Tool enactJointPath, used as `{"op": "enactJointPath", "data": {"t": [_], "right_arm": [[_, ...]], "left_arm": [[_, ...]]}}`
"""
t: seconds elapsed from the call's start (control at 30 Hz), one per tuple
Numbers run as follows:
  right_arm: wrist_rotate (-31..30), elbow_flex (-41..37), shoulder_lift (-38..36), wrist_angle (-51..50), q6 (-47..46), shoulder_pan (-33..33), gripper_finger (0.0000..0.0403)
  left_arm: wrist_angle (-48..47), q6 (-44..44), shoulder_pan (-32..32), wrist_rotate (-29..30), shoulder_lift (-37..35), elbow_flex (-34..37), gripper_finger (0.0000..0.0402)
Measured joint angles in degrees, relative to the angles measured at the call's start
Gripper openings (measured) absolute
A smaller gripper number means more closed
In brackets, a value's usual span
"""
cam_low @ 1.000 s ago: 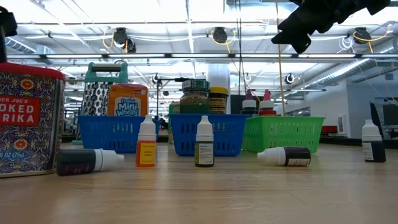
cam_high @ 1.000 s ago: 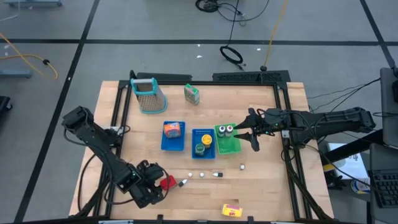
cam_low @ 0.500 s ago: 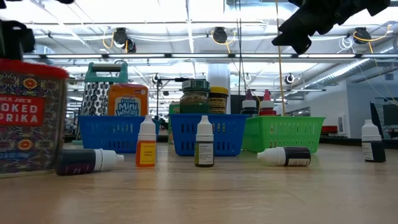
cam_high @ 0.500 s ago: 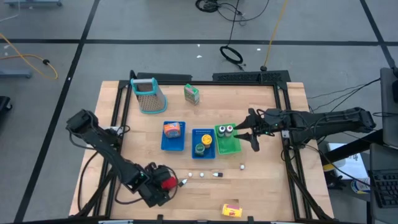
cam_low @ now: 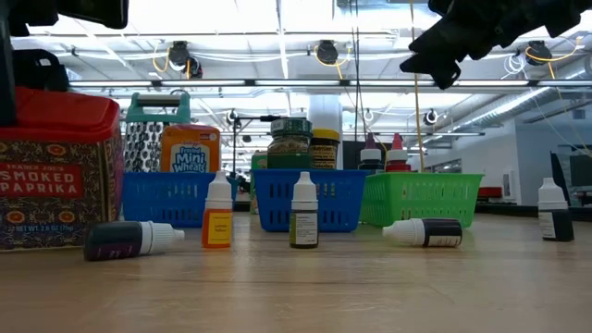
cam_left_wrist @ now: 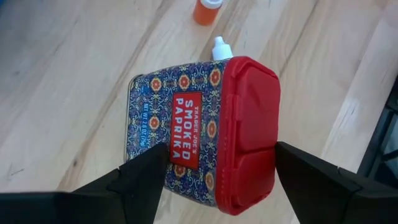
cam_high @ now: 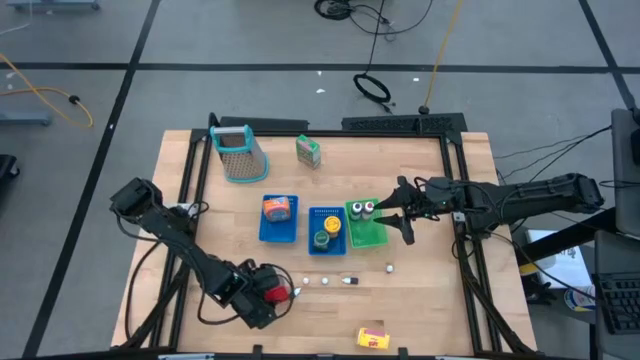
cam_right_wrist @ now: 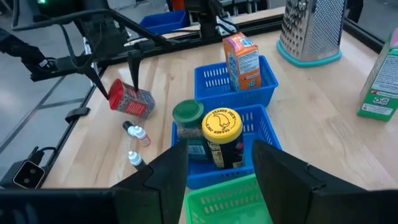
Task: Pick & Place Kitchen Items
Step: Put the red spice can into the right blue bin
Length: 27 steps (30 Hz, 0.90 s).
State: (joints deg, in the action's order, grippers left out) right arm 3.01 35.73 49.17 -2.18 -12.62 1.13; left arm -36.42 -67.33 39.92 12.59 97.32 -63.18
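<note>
1. From above: the left gripper [cam_high: 268,296] sits at the table's [cam_high: 430,310] near edge, fingers spread around the red can [cam_high: 274,292]. The right gripper [cam_high: 400,212] hangs beside the green tray [cam_high: 371,235]; two bottles [cam_high: 362,209] stand just past its fingertips.
2. From table level: the can [cam_low: 57,171] looks set down on the wood, though its base is hard to judge. A purple bottle [cam_low: 131,240] lies beside it.
3. Left wrist: the can [cam_left_wrist: 202,134] lies between the fingers [cam_left_wrist: 134,174], no gap either side, so it is clamped.
4. Right wrist: its fingers [cam_right_wrist: 168,171] stand apart, empty, with a yellow-lidded jar [cam_right_wrist: 222,134] beyond them in the blue tray [cam_right_wrist: 264,134].
</note>
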Motion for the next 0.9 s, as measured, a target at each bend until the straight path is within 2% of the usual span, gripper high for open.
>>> {"op": "enactJointPath", "data": {"t": [0.13,0.43,0.8,0.9], "right_arm": [[0.09,0.00,0.00,0.77,0.02,0.00,0.0171],[0.17,0.00,0.00,0.69,-0.15,0.07,0.0171],[0.20,0.00,0.00,0.69,-0.17,0.09,0.0171],[0.20,0.00,0.00,0.69,-0.18,0.09,0.0171]], "left_arm": [[-1.25,1.29,-0.63,-0.49,-1.13,0.09,0.0289],[-7.96,0.73,-0.85,2.72,-2.80,0.13,0.0289],[-7.51,0.81,-0.85,5.10,-2.82,0.11,0.0289],[-7.50,0.85,-0.85,5.52,-2.82,0.11,0.0278]]}}
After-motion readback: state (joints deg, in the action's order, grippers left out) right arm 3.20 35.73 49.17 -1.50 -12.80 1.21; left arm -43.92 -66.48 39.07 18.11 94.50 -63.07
